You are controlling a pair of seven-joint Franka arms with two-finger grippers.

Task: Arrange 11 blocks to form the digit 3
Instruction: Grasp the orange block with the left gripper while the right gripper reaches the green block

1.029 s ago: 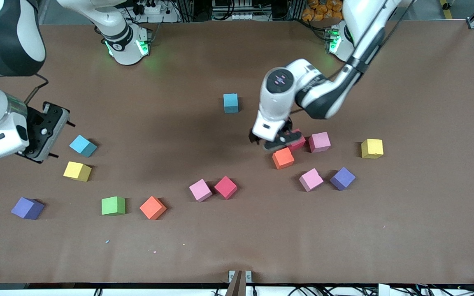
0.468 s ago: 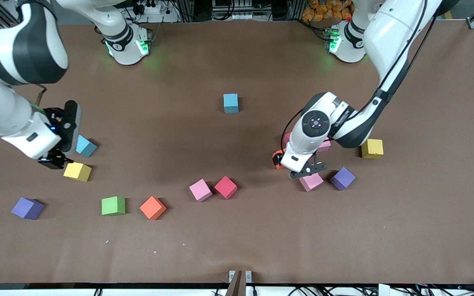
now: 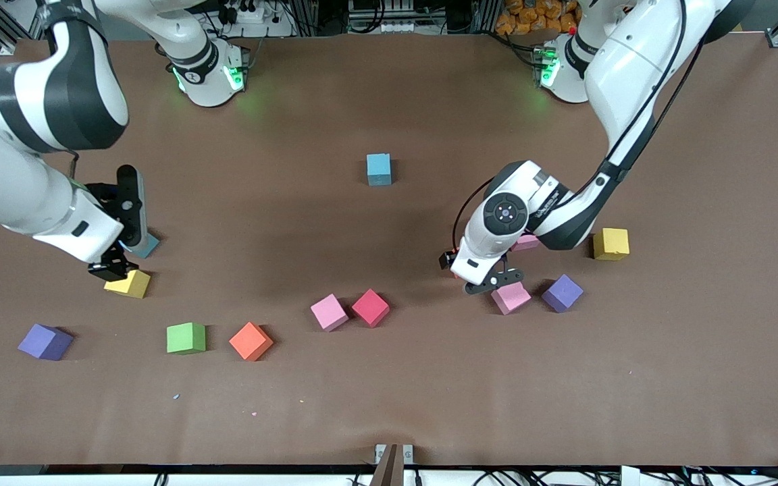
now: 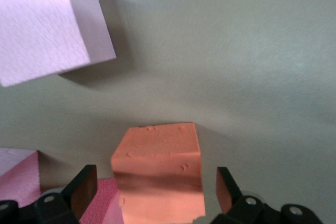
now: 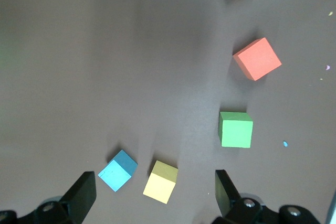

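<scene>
Front view: a brown surface (image 3: 389,405) carries scattered blocks; no digit 3 is formed. Left gripper (image 4: 152,195), jaws apart, straddles an orange block (image 4: 157,179) near the surface's middle, hiding it from the front. Right gripper (image 3: 115,266), jaws apart, hangs over a half-hidden yellow block (image 3: 129,285) and blue block (image 3: 146,246). No writing is readable.

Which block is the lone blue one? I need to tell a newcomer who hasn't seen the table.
Start at the two arm bases along the table edge. Between them, nearer the front camera, one blue block sits alone. No cube touches it, and it lies farther from that camera than every other block.
</scene>
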